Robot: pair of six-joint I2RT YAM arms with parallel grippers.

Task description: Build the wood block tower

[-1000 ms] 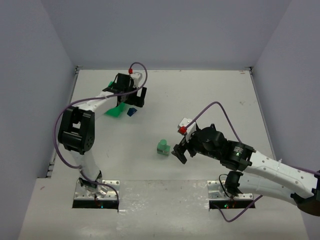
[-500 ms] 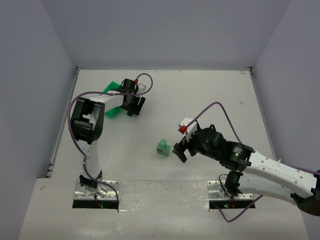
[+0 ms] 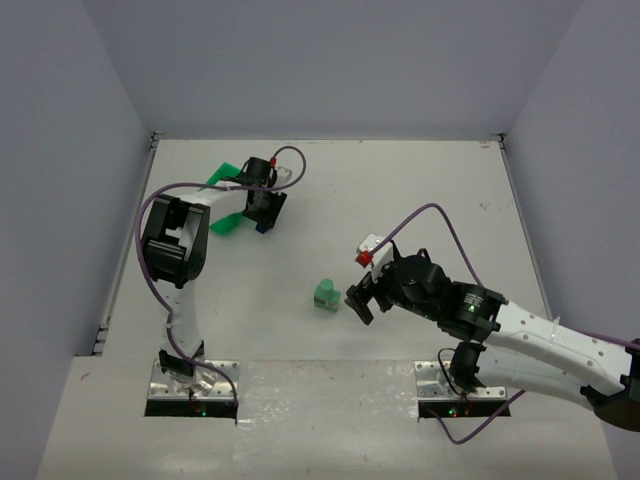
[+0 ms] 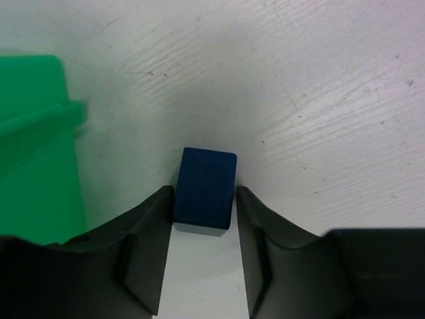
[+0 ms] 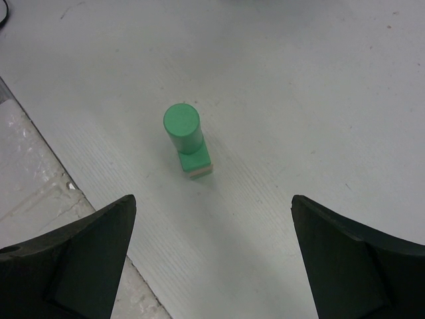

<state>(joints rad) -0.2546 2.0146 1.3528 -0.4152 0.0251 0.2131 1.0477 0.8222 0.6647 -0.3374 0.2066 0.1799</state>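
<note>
The wood block tower (image 3: 325,293) stands mid-table as a pale green cylinder (image 5: 181,126) on a pale green cube (image 5: 196,163). A dark blue block (image 4: 206,193) lies flat on the table at the back left, beside the green bin. My left gripper (image 4: 204,197) points down over it, its two fingers pressed against the block's long sides. From above, that gripper (image 3: 262,215) hides most of the block (image 3: 263,227). My right gripper (image 5: 212,199) hovers wide open just right of the tower, with nothing between its fingers (image 3: 358,300).
A bright green plastic bin (image 4: 33,153) sits right against the left finger's outer side; from above it (image 3: 228,222) shows under the left arm. Grey walls close off the table's back and sides.
The left gripper turned, dropped onto the blue block and brought its fingers in against the block's sides. The right arm and the tower stayed where they were.
</note>
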